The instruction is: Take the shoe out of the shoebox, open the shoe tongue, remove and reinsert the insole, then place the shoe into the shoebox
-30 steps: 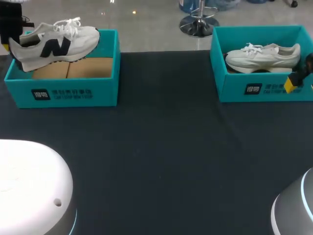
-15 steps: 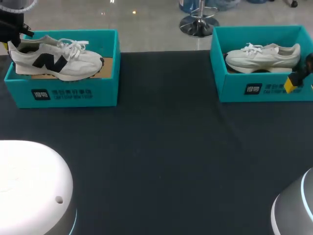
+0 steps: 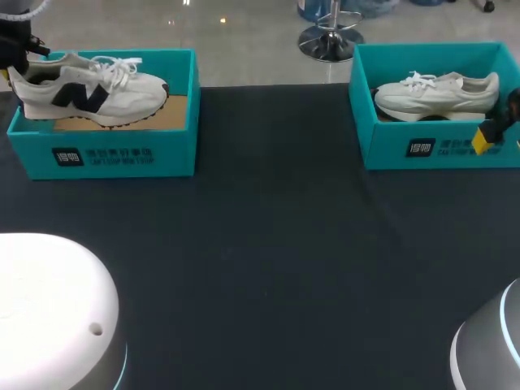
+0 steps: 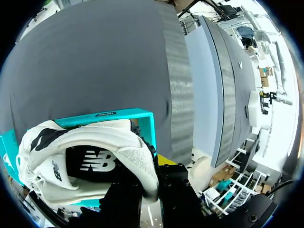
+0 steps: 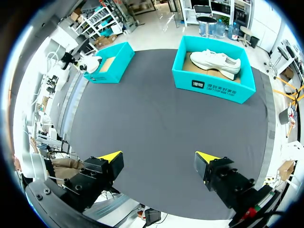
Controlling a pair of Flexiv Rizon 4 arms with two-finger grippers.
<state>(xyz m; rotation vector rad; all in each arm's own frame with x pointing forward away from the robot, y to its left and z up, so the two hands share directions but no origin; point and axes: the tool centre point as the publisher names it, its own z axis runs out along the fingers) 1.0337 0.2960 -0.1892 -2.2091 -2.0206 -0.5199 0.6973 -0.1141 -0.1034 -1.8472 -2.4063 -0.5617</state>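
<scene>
The left tool (image 4: 151,183) is clamped on the heel collar of the shoe (image 4: 95,156), one finger inside the opening and one outside. The toe points away from the tool, over the teal box (image 4: 118,113) that lies just under and ahead of it. The sole sits low over the box's cardboard floor (I cannot tell whether it touches).

The right tool (image 5: 157,160) has its fingers spread wide and holds nothing. It hangs over the dark worktop (image 5: 161,118), with a second shoe (image 5: 216,59) lying in a second box (image 5: 213,86) well ahead of it.

I judge the step in hand to be one of the two at the box: lifting the shoe out or setting it back in. The laces look tied and the tongue flat, which fits either.

- **If lifting out:** the next move calls for raising the heel until the toe clears the box wall, then carrying the shoe to open worktop.
- **If setting down:** it calls for lowering until the sole rests flat, then opening the fingers and backing away without dragging the collar.
</scene>
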